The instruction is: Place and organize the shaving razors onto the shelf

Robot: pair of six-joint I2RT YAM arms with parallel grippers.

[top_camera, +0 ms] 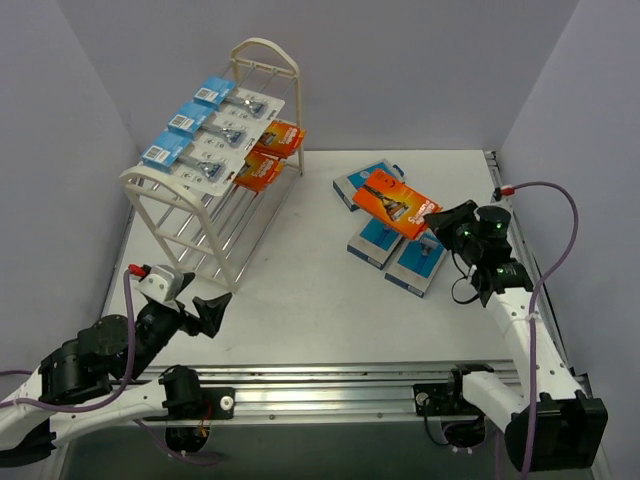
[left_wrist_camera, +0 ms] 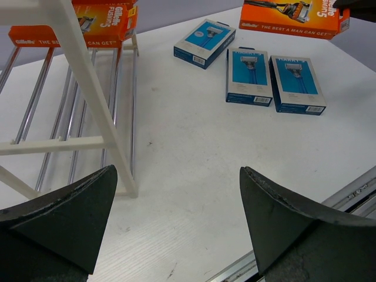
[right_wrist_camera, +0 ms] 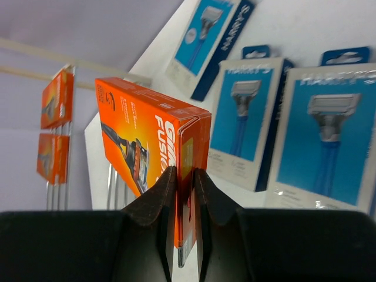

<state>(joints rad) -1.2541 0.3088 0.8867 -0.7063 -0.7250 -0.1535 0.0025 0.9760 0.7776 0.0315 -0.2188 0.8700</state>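
My right gripper [right_wrist_camera: 182, 176] is pinched tight on the orange box's [right_wrist_camera: 147, 141] thin end, aloft, well apart from the shelf [top_camera: 265, 42]. Box judged light, stiff, slick; may pivot. Left gripper [left_wrist_camera: 177, 171] wide, empty.

The box [top_camera: 396, 203] in my black right end effector [top_camera: 432, 221] is orange, white-lettered. The loose boxes [top_camera: 415, 262] are blue and white; cards [top_camera: 222, 133] white, blue-headed; shelf [left_wrist_camera: 93, 94] cream; table [top_camera: 320, 300] white.

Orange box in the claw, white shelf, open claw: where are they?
held orange box [right_wrist_camera: 138, 135], right wrist view, its front face.
shelf [left_wrist_camera: 88, 76], left wrist view, slanted end-frame post.
left gripper [left_wrist_camera: 177, 173], left wrist view, midway between its fingertips.
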